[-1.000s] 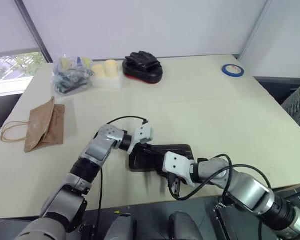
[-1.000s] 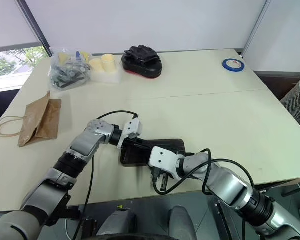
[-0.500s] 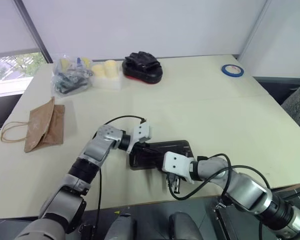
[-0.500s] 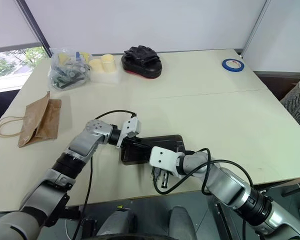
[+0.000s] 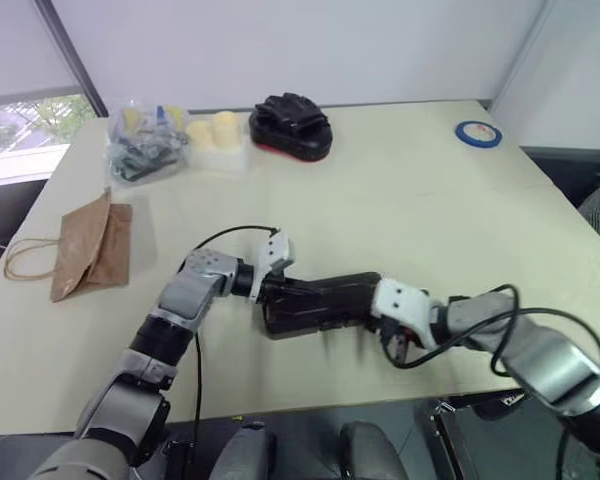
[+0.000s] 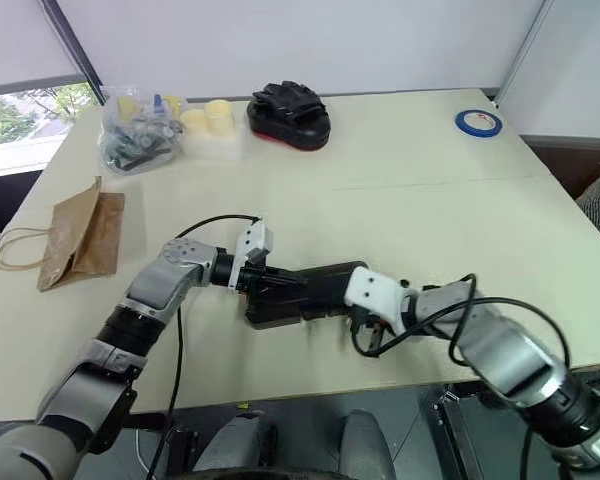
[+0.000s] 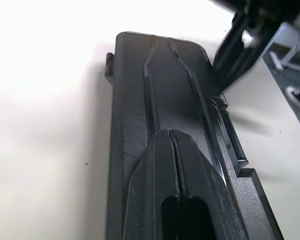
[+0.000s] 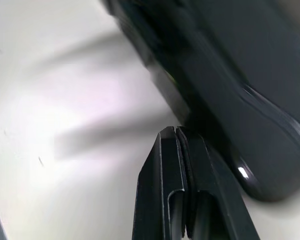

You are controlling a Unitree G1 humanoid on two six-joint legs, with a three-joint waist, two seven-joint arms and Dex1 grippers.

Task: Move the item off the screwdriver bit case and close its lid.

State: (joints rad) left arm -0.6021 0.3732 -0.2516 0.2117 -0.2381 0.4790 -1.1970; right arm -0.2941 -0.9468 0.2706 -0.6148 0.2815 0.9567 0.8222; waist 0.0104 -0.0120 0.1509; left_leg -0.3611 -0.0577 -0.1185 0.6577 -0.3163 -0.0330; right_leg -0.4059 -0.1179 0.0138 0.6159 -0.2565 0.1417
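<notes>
1. now, at the far left of the bench (image 5: 400, 200), the brown paper bag (image 5: 90, 248) lies flat, its thin loop handles trailing toward the bench edge; it is well apart from the case.
2. behind it, near the back left corner, a clear plastic bag of small parts (image 5: 145, 145) sits just beside two pale yellow cylinders (image 5: 212, 132).
3. next along the back edge is a black rounded padded thing (image 5: 292, 125) on a red base.
4. in the middle, toward the near edge, the left claw (image 5: 265, 290) has both fingers pressed together with nothing between them; in the left wrist view its fingertips (image 7: 172, 150) rest on top of the case.
5. the screwdriver bit case (image 5: 315, 302) lies flat on the bench, long side running left to right, with nothing lying on it.
6. the lid (image 7: 160, 85) lies down over the base, dark and ribbed, with a small latch tab on its edge; i cannot tell whether it is fully latched.
7. right of the case, the right claw (image 5: 398, 348) is pinched closed and empty, tips just beside the case's right end and pointing down at the bench.
8. far back right, a blue tape roll (image 5: 478, 133) lies alone.
</notes>
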